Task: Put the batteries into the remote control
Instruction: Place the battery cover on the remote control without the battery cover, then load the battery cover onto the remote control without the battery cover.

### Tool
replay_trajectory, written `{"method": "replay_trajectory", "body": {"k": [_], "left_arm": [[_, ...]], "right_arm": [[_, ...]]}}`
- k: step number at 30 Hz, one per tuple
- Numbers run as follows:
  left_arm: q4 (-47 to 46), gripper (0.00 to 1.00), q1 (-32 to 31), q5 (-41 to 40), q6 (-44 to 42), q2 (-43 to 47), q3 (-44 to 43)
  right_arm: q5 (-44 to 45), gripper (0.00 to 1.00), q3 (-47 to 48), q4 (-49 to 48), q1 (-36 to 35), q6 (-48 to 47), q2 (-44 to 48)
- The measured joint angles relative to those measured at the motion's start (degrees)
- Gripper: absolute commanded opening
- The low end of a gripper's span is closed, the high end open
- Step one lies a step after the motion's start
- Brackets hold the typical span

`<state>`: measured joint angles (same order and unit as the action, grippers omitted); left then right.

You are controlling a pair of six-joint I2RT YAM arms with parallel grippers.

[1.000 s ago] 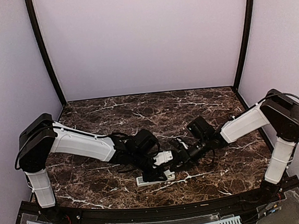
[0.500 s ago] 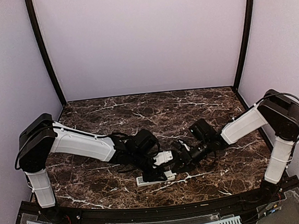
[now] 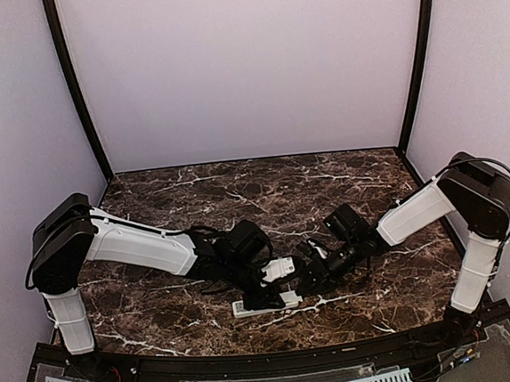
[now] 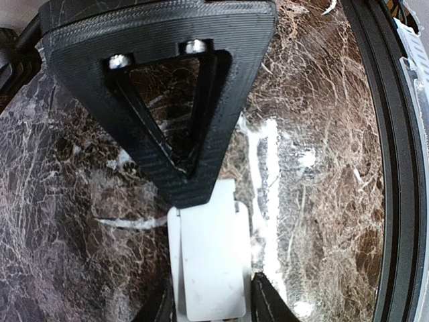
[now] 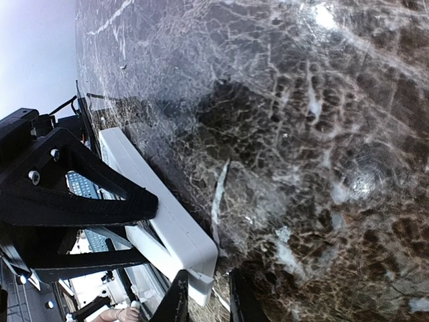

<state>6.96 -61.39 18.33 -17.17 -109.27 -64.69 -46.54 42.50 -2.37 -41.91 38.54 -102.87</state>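
one marbled tabletop (image 3: 237,188), lilac walls (image 3: 244,67)

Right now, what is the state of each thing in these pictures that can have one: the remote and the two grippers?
remote control: lying flat on the table, plain white side up, no battery visible.
left gripper: shut on the remote control, one finger against each long side.
right gripper: fingers close together at the remote's end corner; whether it grips is unclear.
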Motion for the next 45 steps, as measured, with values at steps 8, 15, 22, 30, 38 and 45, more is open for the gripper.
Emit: {"method": "replay_trajectory", "body": {"k": [8,15,22,30,38,45], "left_arm": [[0.0,0.16,0.0,0.0,-0.2,0.0,0.0],[0.0,0.30,0.0,-0.1,-0.4,0.0,0.0],[0.1,0.44,0.0,-0.2,-0.9,0.2,0.0],[2.4,0.53,0.1,0.6,-1.9,5.9,3.7],[4.3,0.40,0.1,-2.8,2.5,21.4,8.9],[13.4,0.16,0.1,-12.5,16.0,23.9,10.8]], "right_arm": [[-0.1,0.24,0.3,0.5,0.0,-0.1,0.0],[0.2,0.29,1.2,2.8,0.0,-0.6,0.3],[0.5,0.36,2.2,5.7,0.0,-1.8,1.1],[3.6,0.36,3.9,11.2,0.0,-3.3,6.5],[12.4,0.13,5.4,18.8,-0.5,-2.9,12.5],[23.1,0.00,7.7,25.6,-5.1,-0.7,12.6]]}}
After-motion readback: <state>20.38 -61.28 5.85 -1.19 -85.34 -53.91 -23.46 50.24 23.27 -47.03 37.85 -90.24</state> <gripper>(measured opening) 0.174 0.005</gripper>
